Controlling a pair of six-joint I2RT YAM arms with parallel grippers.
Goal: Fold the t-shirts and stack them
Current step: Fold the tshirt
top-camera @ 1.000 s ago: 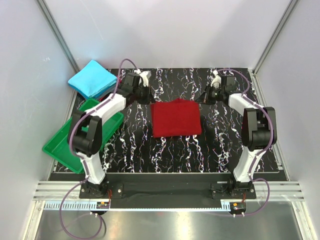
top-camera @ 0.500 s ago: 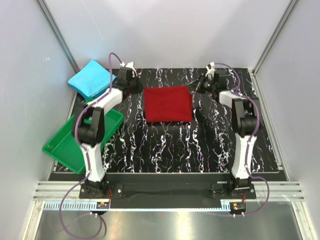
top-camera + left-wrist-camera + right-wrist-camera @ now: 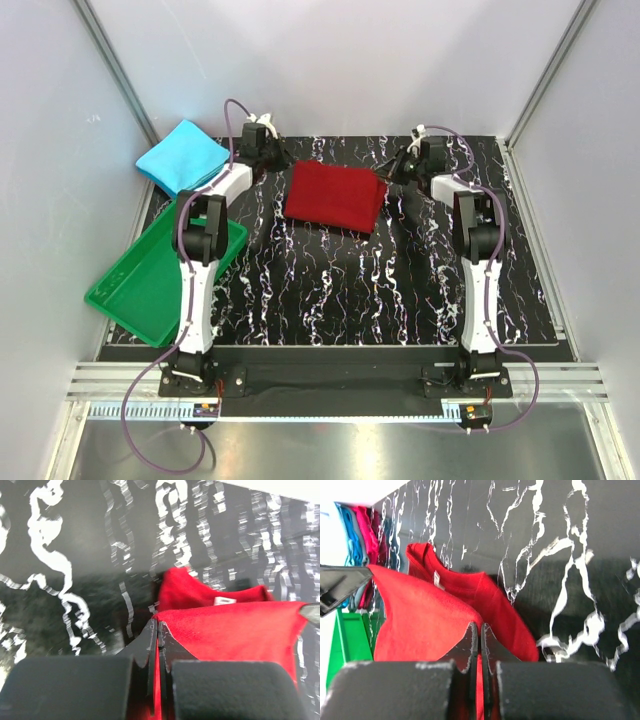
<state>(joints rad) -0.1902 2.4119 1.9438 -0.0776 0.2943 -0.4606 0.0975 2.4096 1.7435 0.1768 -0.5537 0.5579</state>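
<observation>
From above, the red t-shirt (image 3: 335, 195) is stretched between my left gripper (image 3: 270, 152) and right gripper (image 3: 405, 165), and the blue t-shirt (image 3: 182, 158) lies folded far left.

Left wrist: jaws clamped on red cloth.

Right wrist: the same.

I'd carry both corners level and evenly taut.
</observation>
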